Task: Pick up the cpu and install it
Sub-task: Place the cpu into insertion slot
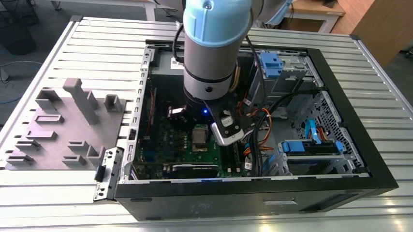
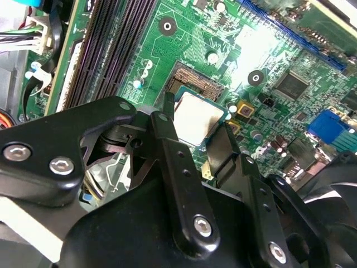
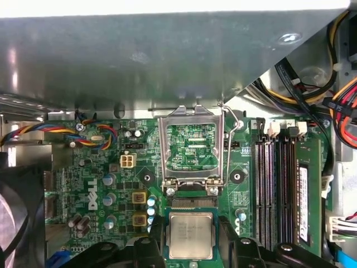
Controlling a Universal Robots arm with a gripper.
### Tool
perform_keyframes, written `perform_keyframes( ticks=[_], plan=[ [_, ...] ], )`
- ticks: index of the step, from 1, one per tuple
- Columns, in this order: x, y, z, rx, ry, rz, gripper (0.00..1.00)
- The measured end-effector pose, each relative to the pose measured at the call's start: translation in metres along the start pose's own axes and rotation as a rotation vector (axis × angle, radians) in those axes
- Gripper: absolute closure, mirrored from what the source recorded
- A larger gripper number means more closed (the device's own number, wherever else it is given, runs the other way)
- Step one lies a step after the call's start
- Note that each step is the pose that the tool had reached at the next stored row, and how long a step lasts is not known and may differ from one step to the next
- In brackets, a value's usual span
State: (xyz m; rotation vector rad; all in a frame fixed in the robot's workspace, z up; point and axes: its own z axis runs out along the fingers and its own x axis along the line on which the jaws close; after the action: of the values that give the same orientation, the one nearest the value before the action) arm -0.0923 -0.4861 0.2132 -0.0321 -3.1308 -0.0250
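Plainly, the fingers (image 2: pixel 173 162) clasp the cpu (image 2: pixel 196 118) low over the open socket (image 3: pixel 192 202), a strip of contacts showing beyond it; lowered askew, it could, I judge, bend pins.

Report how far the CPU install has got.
Pickup looks done: the tool grips the cpu over the socket. In hand: placing it; a strip of socket contacts shows beside the chip. Left: seating appears unfinished, and the load plate stands open.
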Motion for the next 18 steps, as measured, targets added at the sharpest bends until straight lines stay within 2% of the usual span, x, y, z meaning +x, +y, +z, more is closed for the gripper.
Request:
perform_keyframes(
  ticks=[8, 18],
  plan=[
    [-0.0001, -0.0011, 0.0060, 0.0003, 0.0000, 0.000, 0.53],
    [-0.0043, -0.0021, 0.0140, 0.0024, 0.0030, 0.000, 0.53]
  ],
)
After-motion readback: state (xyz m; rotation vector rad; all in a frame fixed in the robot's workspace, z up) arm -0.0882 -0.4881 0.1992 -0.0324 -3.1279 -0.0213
